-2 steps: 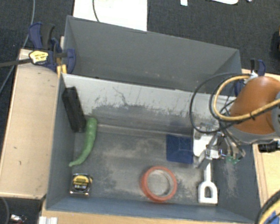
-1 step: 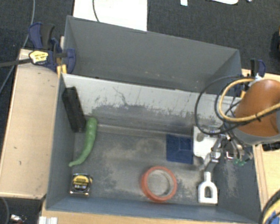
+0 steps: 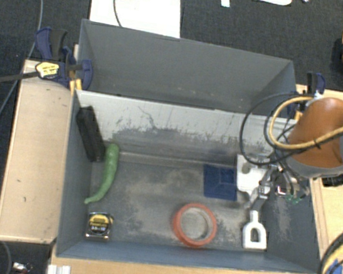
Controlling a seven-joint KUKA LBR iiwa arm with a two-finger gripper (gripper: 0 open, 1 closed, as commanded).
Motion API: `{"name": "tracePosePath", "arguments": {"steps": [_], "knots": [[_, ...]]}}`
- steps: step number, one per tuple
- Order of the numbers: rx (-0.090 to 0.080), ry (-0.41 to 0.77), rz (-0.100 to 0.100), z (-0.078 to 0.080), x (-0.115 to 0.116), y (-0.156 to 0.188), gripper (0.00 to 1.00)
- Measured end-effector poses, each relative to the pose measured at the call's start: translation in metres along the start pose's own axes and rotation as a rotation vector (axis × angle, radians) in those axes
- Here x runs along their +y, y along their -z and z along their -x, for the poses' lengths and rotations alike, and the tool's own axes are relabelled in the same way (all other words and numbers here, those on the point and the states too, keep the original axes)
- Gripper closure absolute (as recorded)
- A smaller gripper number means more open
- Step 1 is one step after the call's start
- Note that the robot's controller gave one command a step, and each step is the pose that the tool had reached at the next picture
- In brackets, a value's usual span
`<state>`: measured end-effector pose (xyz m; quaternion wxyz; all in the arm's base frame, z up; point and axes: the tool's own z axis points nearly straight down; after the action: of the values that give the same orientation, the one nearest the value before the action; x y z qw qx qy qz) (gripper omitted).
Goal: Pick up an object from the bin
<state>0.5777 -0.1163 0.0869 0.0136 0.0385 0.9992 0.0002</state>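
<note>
Gripper [image 3: 258, 199] low in the right part of the bin [image 3: 187, 72], by a white plastic piece [image 3: 254, 233].

Arm w/ orange cover comes in from right edge of frame; gripper sits mid-right, open or closed: can't tell. White piece lies just below it, toward lower right of bin floor; touching or apart, can't tell. Flat blue square [image 3: 219, 182] just left of gripper. Red ring [image 3: 195, 224] lower centre, left of white piece & near it. Well apart on left side: green curved pepper-like thing [image 3: 106, 175], black bar [image 3: 89, 133] above it leaning at the wall, yellow tape measure [image 3: 99, 225] lower left.
</note>
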Motion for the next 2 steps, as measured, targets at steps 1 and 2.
{"name": "tracePosePath", "arguments": {"steps": [1,2], "knots": [[0.000,-0.009,0.003,0.001,-0.011,-0.015,0.00],[-0.003,-0.016,0.001,-0.011,-0.018,0.000,0.00]]}}
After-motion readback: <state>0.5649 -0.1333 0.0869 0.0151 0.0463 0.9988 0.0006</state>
